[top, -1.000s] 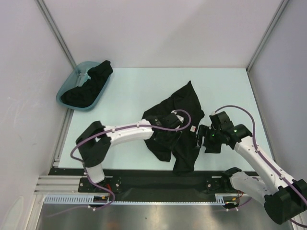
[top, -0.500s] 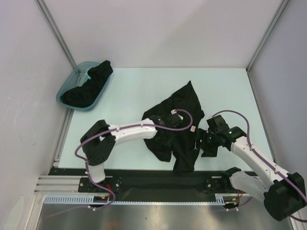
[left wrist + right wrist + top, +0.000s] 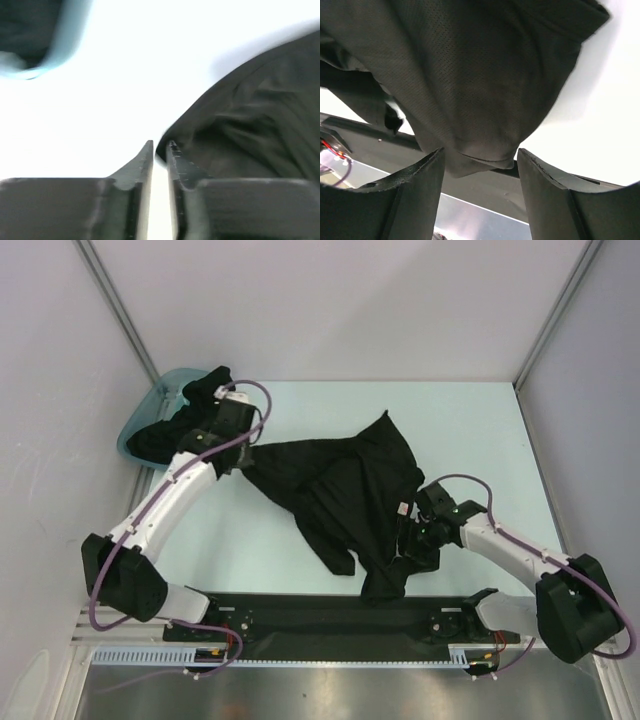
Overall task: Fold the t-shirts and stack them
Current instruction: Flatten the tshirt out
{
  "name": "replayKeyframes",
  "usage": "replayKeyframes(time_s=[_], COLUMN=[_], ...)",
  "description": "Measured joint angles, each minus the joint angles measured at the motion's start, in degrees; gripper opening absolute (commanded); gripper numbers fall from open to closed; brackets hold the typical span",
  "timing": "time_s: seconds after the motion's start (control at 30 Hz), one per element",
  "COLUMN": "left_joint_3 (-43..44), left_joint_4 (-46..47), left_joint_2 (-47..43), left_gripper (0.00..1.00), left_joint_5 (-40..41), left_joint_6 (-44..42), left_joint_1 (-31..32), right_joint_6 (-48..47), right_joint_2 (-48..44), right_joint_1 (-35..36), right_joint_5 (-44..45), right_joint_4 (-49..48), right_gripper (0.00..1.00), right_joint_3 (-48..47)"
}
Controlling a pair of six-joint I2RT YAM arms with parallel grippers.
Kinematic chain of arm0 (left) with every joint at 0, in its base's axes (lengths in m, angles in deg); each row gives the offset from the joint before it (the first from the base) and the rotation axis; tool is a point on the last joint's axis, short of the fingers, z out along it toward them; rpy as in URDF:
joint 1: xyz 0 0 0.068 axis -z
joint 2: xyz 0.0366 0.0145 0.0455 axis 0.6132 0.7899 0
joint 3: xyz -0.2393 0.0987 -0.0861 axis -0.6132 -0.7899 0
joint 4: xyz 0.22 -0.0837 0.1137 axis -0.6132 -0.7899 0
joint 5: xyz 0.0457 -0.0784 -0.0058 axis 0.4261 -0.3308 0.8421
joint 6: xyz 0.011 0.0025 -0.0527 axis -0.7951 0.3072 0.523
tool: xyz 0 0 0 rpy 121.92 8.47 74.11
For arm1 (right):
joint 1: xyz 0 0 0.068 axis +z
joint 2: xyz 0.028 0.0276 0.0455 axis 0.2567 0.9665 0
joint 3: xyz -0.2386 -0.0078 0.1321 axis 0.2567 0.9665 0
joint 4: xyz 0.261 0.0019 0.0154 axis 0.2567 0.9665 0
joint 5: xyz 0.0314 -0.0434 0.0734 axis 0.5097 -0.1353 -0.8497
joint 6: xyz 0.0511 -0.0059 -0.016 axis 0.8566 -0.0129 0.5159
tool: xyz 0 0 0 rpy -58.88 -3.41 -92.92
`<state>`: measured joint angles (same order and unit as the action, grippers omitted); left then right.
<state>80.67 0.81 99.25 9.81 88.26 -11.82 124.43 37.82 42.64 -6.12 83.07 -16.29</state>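
Note:
A black t-shirt lies spread and crumpled in the middle of the table, one corner stretched left. My left gripper is at that corner, beside the tub. In the left wrist view its jaws are almost together, pinching the t-shirt's edge at the very tips. My right gripper sits at the shirt's lower right edge. In the right wrist view it is open, with a hanging fold of the t-shirt between the fingers and touching neither. A second black t-shirt is heaped in the tub.
A teal plastic tub stands at the far left corner, blurred at the upper left in the left wrist view. The black base rail runs along the near edge, under the shirt's lowest flap. Side walls close in left and right.
My left arm swung from the shirt's middle to the far left by the tub, dragging a corner and spreading the shirt. My right gripper crept left to the hem.

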Motion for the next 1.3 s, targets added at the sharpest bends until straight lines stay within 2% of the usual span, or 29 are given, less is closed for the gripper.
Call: replayKeyframes(time_s=[0.03, 0.07, 0.1, 0.13, 0.23, 0.3, 0.37, 0.4, 0.43, 0.5, 0.53, 0.7, 0.83, 0.87, 0.9, 0.93, 1.0, 1.07, 1.17, 1.3], left_joint_3=[0.0, 0.0, 0.1, 0.3, 0.5, -0.3, -1.9, -3.0, -4.2, -7.0, -9.0, -14.2, -14.2, -14.0, -13.6, -13.1, -12.1, -11.2, -10.4, -8.6], left_joint_4=[-0.4, -1.0, -1.7, -2.6, -4.1, -4.5, -4.6, -4.3, -4.3, -3.4, -2.8, -1.0, 1.7, 2.2, 2.4, 2.5, 2.7, 2.9, 3.1, 3.7], left_joint_2=[0.2, 0.2, 0.2, 0.2, -0.5, -2.1, -4.4, -5.7, -6.8, -8.2, -8.6, -6.1, -2.5, -1.6, -0.5, 0.3, 2.1, 3.5, 4.5, 7.2], left_gripper=[0.62, 0.82, 0.94, 1.0, 0.98, 0.96, 0.91, 0.86, 0.75, 0.66, 0.66, 0.63, 0.64, 0.65, 0.65, 0.65, 0.65, 0.66, 0.74, 0.76], left_joint_5=[1.1, 1.9, 2.8, 3.1, 2.6, 1.6, 0.0, -1.2, -2.7, -6.2, -7.6, -12.8, -16.3, -16.8, -17.0, -17.2, -17.6, -17.9, -18.4, -19.5], left_joint_6=[-0.9, -1.6, -2.3, -2.3, -1.6, -0.6, 0.6, 1.3, 2.3, 3.7, 4.9, 7.8, 9.5, 9.8, 9.8, 9.8, 9.8, 9.8, 9.8, 9.8], left_joint_1=[-3.0, -4.7, -5.9, -6.3, -4.3, -0.3, 5.0, 8.1, 11.1, 15.4, 18.1, 29.7, 35.5, 36.2, 36.5, 37.0, 37.4, 37.4, 37.4, 37.5], right_joint_6=[0.0, -0.1, -0.1, -0.1, -0.2, -0.2, 0.0, 0.2, 0.4, 1.0, 1.2, 0.9, -2.8, -4.2, -5.2, -6.2, -8.9, -11.3, -13.5, -14.0], right_joint_2=[0.7, 1.4, 2.1, 2.8, 4.9, 6.3, 7.5, 7.9, 8.3, 8.9, 9.3, 10.4, 11.5, 12.5, 13.6, 14.9, 18.5, 21.2, 21.4, 16.7], right_joint_1=[0.4, 0.7, 1.0, 1.2, 1.9, 2.2, 2.3, 2.3, 2.3, 2.3, 2.3, -1.1, -13.1, -16.8, -19.3, -21.9, -26.0, -27.7, -27.7, -26.6], right_joint_5=[0.0, 0.0, 0.0, 0.0, 0.0, 0.0, 0.2, 0.2, 0.3, 0.8, 1.4, 6.9, 11.1, 11.9, 12.6, 13.5, 15.2, 17.3, 17.4, 15.3], right_joint_4=[-0.3, -0.5, -0.7, -0.9, -1.4, -2.0, -2.4, -2.6, -2.9, -3.2, -3.2, 0.2, 3.5, 4.6, 5.1, 5.3, 6.9, 7.2, 8.6, 9.9], right_gripper=[0.64, 0.64, 0.64, 0.62, 0.52, 0.47, 0.36, 0.32, 0.22, 0.1, 0.01, 0.0, 0.0, 0.09, 0.4, 0.56, 0.78, 0.81, 0.81, 0.81], right_joint_3=[0.0, 0.0, 0.0, 0.0, 0.0, 0.0, 0.0, 0.0, 0.0, 0.0, -0.2, -5.0, -15.8, -19.7, -22.9, -26.5, -34.7, -41.0, -43.9, -37.0])
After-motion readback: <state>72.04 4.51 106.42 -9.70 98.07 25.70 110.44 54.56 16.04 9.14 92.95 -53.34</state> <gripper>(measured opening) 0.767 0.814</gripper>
